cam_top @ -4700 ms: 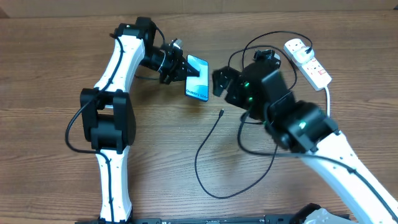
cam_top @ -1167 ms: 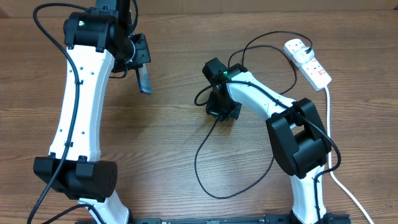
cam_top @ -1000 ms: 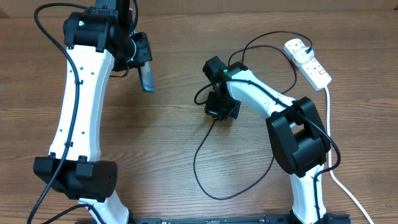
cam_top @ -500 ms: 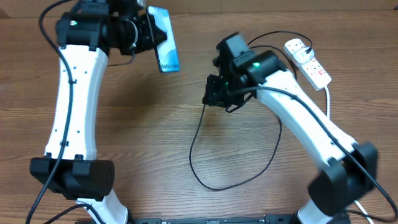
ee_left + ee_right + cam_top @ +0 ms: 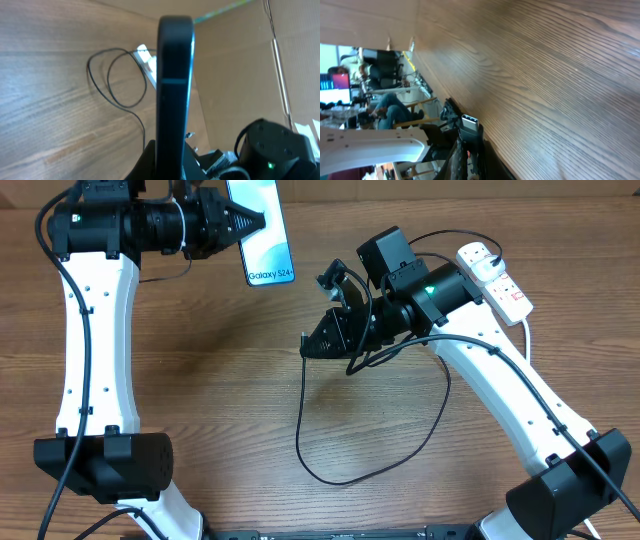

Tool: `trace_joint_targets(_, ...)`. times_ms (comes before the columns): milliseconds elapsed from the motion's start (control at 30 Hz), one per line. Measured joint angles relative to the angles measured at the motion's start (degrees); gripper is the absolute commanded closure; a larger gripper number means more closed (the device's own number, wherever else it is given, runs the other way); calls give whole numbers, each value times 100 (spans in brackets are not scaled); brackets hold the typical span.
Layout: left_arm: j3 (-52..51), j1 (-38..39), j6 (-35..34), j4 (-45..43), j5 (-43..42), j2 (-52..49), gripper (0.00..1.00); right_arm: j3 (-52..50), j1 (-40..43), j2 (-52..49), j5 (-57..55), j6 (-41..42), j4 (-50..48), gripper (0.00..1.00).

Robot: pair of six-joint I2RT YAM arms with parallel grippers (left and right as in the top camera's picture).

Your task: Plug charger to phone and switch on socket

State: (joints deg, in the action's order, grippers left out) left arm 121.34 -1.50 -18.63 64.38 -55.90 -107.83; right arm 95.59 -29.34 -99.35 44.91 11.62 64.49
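Note:
My left gripper [image 5: 243, 222] is shut on the phone [image 5: 262, 230] and holds it in the air near the table's far edge. The blue screen with its "Galaxy" text faces up. The left wrist view shows only the phone's dark edge [image 5: 174, 90], standing between the fingers [image 5: 150, 165]. My right gripper [image 5: 305, 345] is shut on the tip of the charger [image 5: 300, 435], right of and below the phone. The black cable hangs down and loops over the table. In the right wrist view the silver connector [image 5: 470, 122] sticks out of the jaws. The white socket [image 5: 495, 278] lies at the far right.
A brown cardboard wall [image 5: 235, 60] stands behind the table. The left arm's base [image 5: 100, 470] and the right arm's base [image 5: 570, 490] sit near the front edge. More loops of black cable [image 5: 440, 250] lie by the socket.
The left gripper has lifted the phone up and turned its screen upward. The right gripper has raised the cable tip off the table and swung it left.

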Motion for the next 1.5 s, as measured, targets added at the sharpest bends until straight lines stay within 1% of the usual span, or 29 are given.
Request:
trace_joint_targets(167,0,4,262,540,155,0,96,0,-2,0,120,-79,-109,96)
trace_joint_targets(300,-2,90,546,833,310,0,96,0,-61,22,-37,37,-319,96)
trace_joint_targets(533,-2,503,732,852,420,0,96,0,-459,103,-474,282,-442,96)
trace_joint_targets(700,-2,704,820,1023,734,0,96,52,-518,111,-619,389,-380,96)
trace_joint_targets(933,-2,715,839,1102,955,0,96,570,-518,138,-1019,463,63,96)
trace_joint_targets(1333,-2,715,835,1091,975,0,96,599,-518,168,-1130,553,46,96)
trace_joint_targets(1500,-2,715,839,1082,708,0,96,599,-518,168,-1132,638,11,96)
